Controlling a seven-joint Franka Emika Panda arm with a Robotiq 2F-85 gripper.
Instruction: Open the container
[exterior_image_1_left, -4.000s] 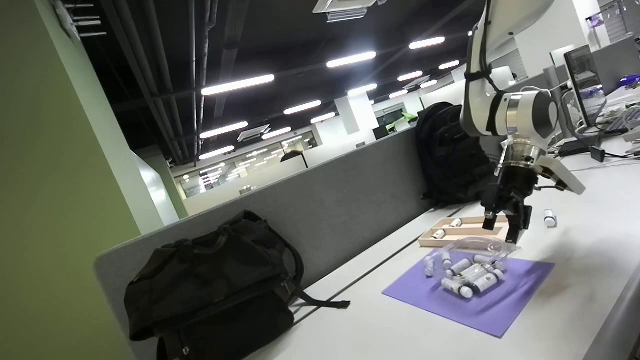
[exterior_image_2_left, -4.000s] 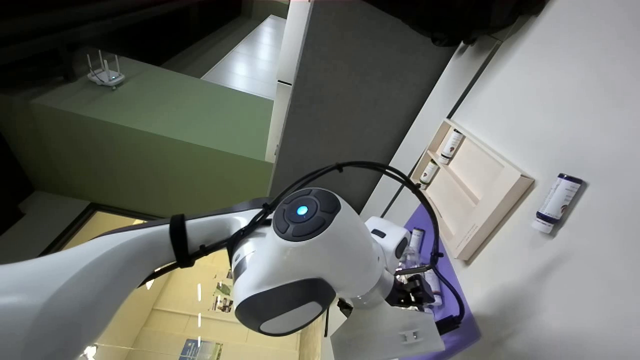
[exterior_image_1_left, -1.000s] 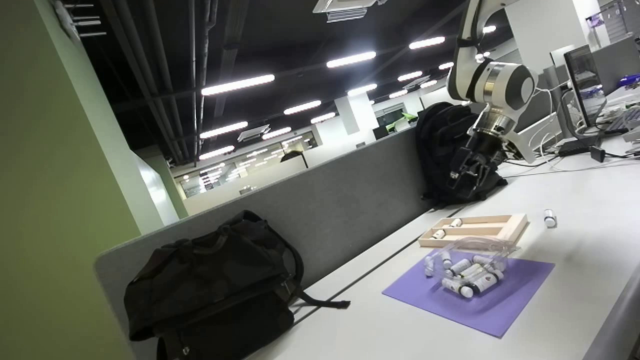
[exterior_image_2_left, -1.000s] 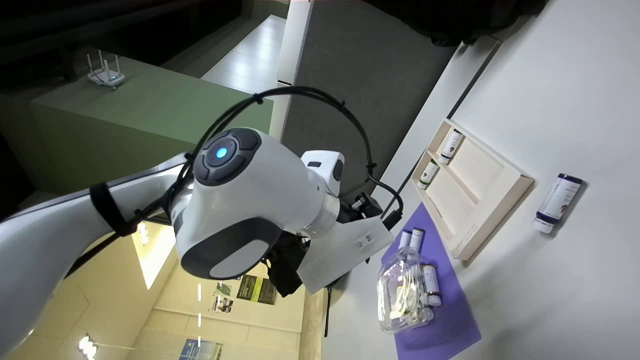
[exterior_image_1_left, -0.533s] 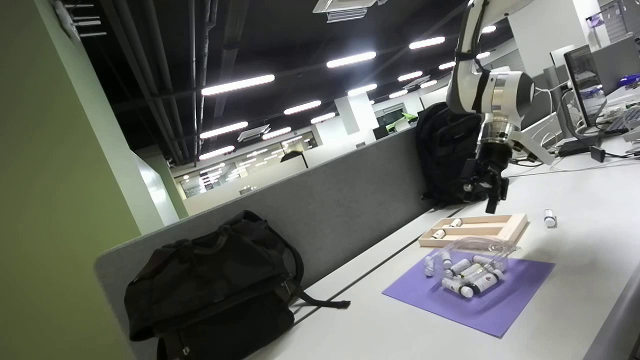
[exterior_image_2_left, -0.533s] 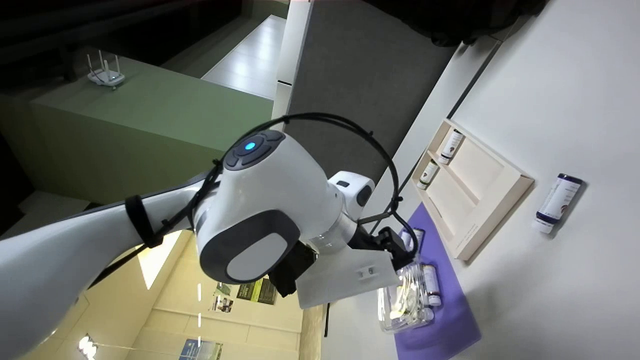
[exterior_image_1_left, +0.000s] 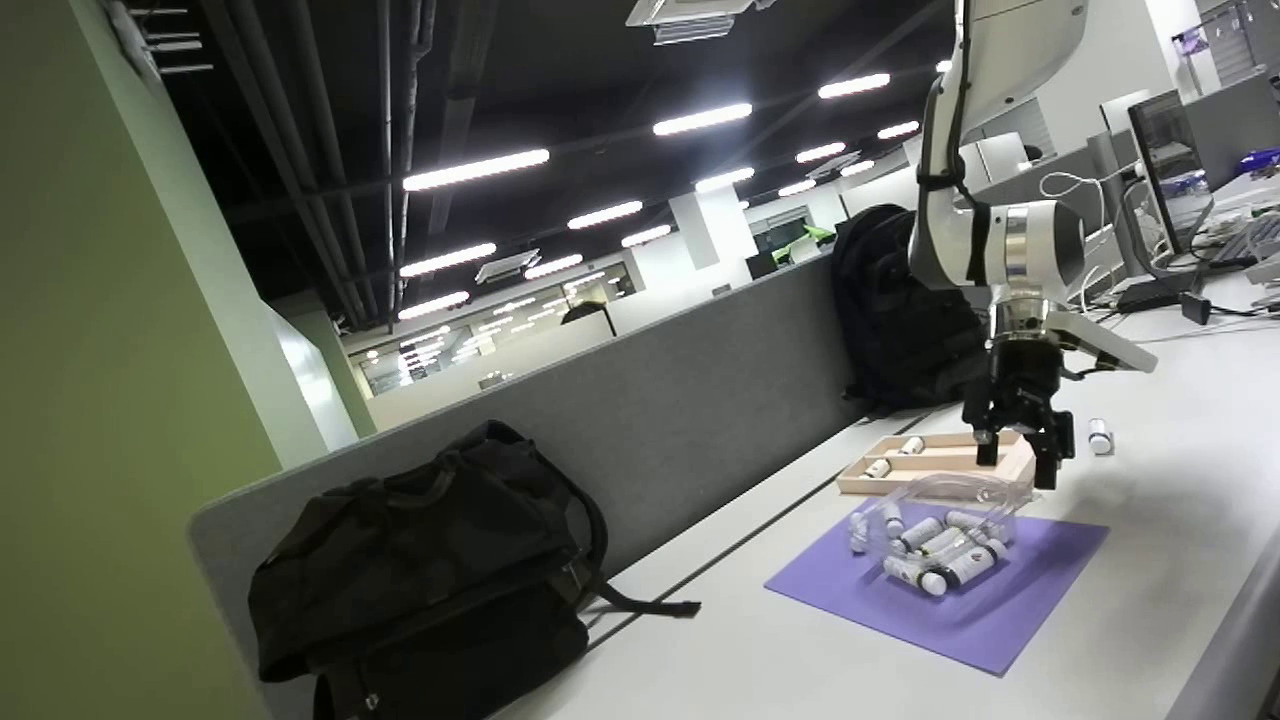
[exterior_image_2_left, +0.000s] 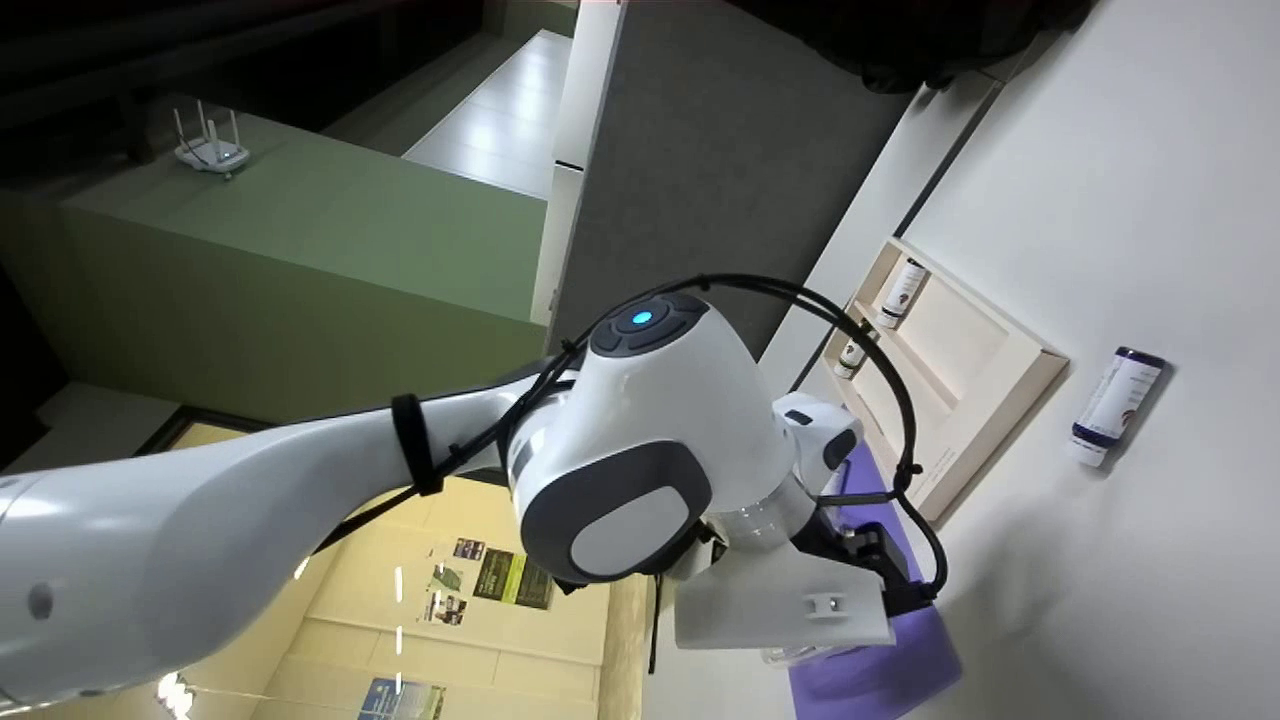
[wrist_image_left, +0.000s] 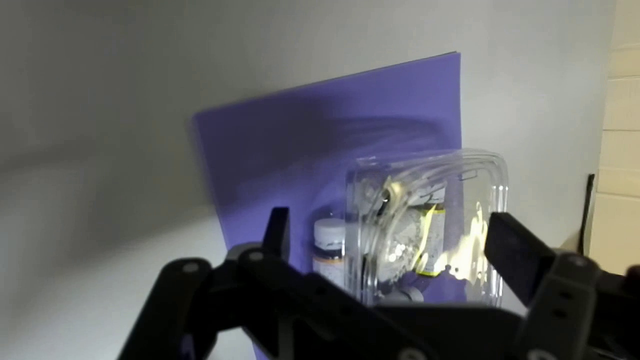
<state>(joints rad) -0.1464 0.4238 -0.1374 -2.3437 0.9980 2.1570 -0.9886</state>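
Observation:
The low tan box (exterior_image_1_left: 975, 462) is an open tray with compartments and two small bottles; it also shows in an exterior view (exterior_image_2_left: 960, 335). The clear plastic container (exterior_image_1_left: 955, 487) stands apart from it on the purple mat (exterior_image_1_left: 1000, 635), with several white bottles (exterior_image_1_left: 975, 563) in and around it. In the wrist view the clear container (wrist_image_left: 480, 192) lies below my gripper (wrist_image_left: 392, 235). Its fingers are spread wide and hold nothing. In an exterior view my gripper (exterior_image_1_left: 1018, 470) is just above the container's right corner; contact cannot be told. My arm hides most of the container in an exterior view (exterior_image_2_left: 790, 655).
A loose bottle (exterior_image_1_left: 1100, 437) lies on the white desk beyond the tray, also in an exterior view (exterior_image_2_left: 1115, 405). A black backpack (exterior_image_1_left: 430, 580) lies in front of the grey partition (exterior_image_1_left: 700, 430); another backpack (exterior_image_1_left: 900, 310) stands behind my arm. A monitor (exterior_image_1_left: 1172, 170) is at the right.
In the last second my gripper has come down from in front of the far backpack, turned more upright, and moved over the clear container. The container, tray and bottles have not visibly moved.

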